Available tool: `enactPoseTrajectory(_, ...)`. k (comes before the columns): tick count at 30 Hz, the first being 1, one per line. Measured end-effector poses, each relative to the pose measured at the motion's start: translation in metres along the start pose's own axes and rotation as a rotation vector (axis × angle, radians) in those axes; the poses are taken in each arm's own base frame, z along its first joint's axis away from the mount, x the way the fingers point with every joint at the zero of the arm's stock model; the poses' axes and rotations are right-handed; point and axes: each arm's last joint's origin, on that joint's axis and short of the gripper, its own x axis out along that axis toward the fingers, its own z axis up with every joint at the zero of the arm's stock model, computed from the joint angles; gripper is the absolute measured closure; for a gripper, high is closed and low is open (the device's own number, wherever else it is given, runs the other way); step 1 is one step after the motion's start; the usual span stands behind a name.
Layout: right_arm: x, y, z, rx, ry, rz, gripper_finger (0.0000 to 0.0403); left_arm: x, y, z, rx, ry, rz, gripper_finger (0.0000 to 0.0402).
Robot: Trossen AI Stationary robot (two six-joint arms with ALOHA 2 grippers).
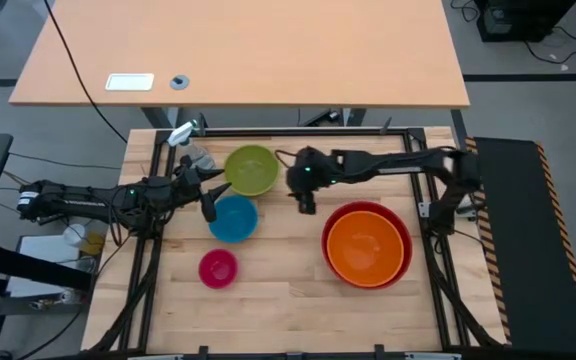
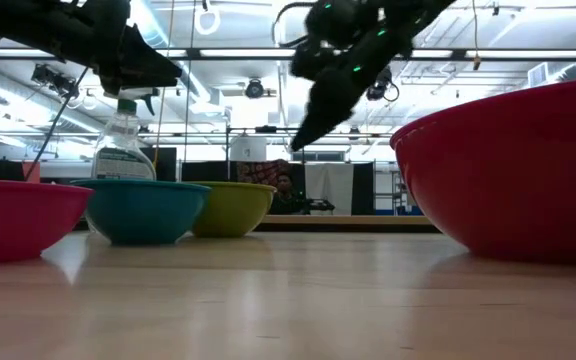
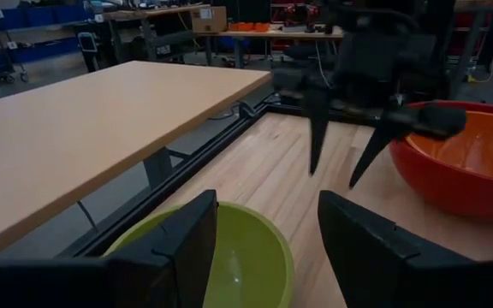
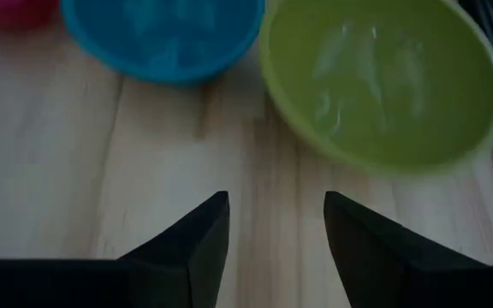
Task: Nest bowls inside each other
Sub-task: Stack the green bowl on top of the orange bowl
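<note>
The orange bowl (image 1: 365, 247) sits nested inside the red bowl (image 1: 400, 222) at the table's right. The olive green bowl (image 1: 251, 169) stands at the far middle, the blue bowl (image 1: 233, 218) just nearer, and the pink bowl (image 1: 218, 268) nearer still. Each rests on its base on the wood. My right gripper (image 1: 306, 205) hangs open above bare table between the green bowl and the red bowl, slanting down toward the green bowl (image 4: 383, 85). My left gripper (image 1: 216, 198) is open, held above the blue and green bowls' left edges, holding nothing.
A clear spray bottle (image 1: 190, 142) stands at the far left corner left of the green bowl. A black frame (image 1: 288, 131) borders the table. Beyond it stands a larger tan table (image 1: 238, 50). Bare wood lies along the near edge and between the bowls.
</note>
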Motion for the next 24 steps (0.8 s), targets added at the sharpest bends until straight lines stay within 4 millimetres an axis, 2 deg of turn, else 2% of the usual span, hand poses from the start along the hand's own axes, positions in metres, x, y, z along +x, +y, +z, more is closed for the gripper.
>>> enactPoseTrajectory(2,0.013,-0.008,0.006,0.021,-0.021,-0.021,0.0205,0.0,0.0,0.0,-0.002,0.003,0.0,0.0193)
enactPoseTrajectory(6,0.032,-0.035,0.013,0.178,-0.01,-0.168,0.0205,0.0,0.0,0.0,-0.014,0.004,0.0,0.0193)
enactPoseTrajectory(10,0.043,-0.062,0.013,0.358,-0.027,-0.206,0.0205,0.0,0.0,-0.001,-0.016,0.005,0.0,0.0193)
enactPoseTrajectory(13,0.054,-0.076,0.007,0.419,-0.013,-0.223,0.0204,0.0,0.0,-0.001,-0.015,0.005,0.001,0.0193)
enactPoseTrajectory(18,0.08,-0.09,-0.005,0.442,0.003,-0.246,0.0202,0.0,0.0,-0.001,-0.015,0.005,0.001,0.0193)
enactPoseTrajectory(24,0.093,-0.095,-0.007,0.446,-0.019,-0.276,0.0225,0.0,0.0,-0.001,-0.015,0.005,0.001,0.0193)
